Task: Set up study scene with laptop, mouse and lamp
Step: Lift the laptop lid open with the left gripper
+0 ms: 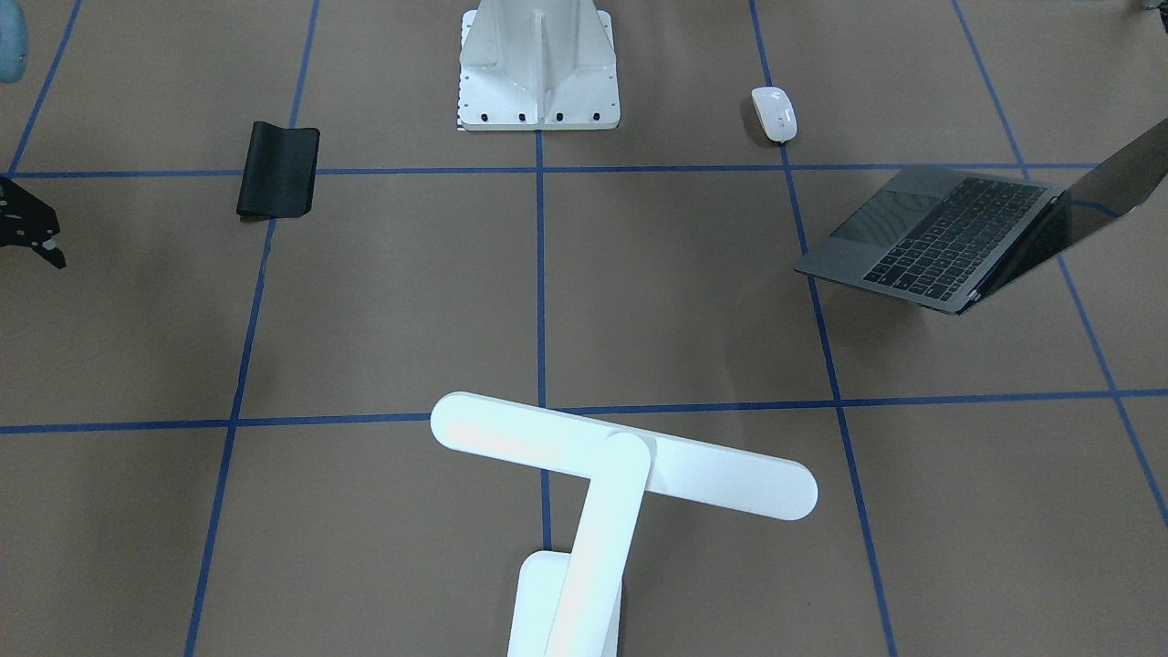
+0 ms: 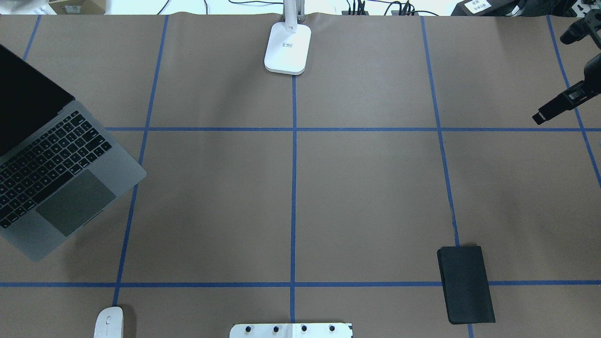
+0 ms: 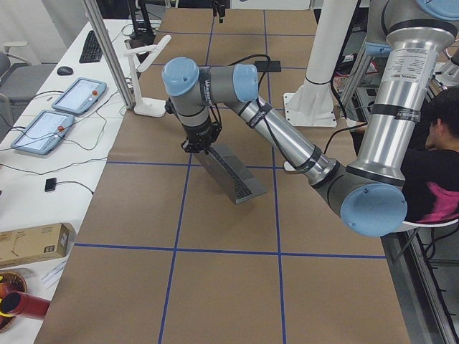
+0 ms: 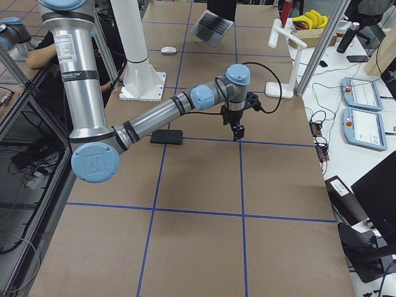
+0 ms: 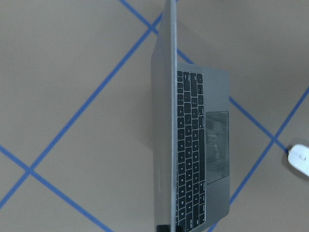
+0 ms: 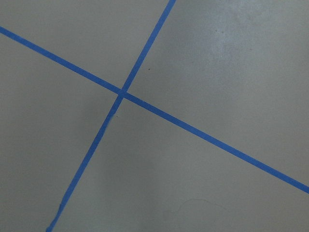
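The space-grey laptop (image 2: 61, 178) hangs open at an angle above the table's left end; it also shows in the front view (image 1: 940, 237) and the left wrist view (image 5: 203, 150). My left gripper (image 3: 199, 145) is at the top edge of its lid, shut on it. The white mouse (image 1: 774, 114) lies near the laptop, close to the robot's side. The white lamp (image 1: 620, 456) stands upright at the far middle edge, its base (image 2: 288, 49) flat. My right gripper (image 2: 542, 115) hangs open and empty above the far right.
A black flexible pad (image 2: 466, 284) lies at the near right. The white flanged pedestal (image 1: 538, 73) stands at the near middle edge. Blue tape lines (image 2: 294, 188) grid the brown table. A person (image 3: 437, 165) sits behind the robot.
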### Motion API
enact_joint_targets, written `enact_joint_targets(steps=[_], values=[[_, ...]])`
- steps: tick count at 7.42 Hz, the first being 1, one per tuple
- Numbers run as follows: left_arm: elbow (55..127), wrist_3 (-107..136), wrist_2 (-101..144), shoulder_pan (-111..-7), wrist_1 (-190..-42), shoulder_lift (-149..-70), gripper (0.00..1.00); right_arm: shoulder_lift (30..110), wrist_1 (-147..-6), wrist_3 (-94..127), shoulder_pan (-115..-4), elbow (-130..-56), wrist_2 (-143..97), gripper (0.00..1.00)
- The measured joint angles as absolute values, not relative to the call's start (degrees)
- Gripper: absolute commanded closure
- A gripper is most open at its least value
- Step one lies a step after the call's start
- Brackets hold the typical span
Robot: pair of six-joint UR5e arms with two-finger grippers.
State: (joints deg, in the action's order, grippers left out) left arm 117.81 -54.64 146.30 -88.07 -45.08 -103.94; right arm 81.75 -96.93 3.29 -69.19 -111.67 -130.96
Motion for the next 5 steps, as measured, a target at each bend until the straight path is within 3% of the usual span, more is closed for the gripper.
enact_joint_targets(steps=[5], values=[[118.11, -53.36, 146.16, -76.95, -45.08, -117.46, 0.93, 82.77, -97.00, 4.07, -69.34, -111.79, -131.48, 0.00]])
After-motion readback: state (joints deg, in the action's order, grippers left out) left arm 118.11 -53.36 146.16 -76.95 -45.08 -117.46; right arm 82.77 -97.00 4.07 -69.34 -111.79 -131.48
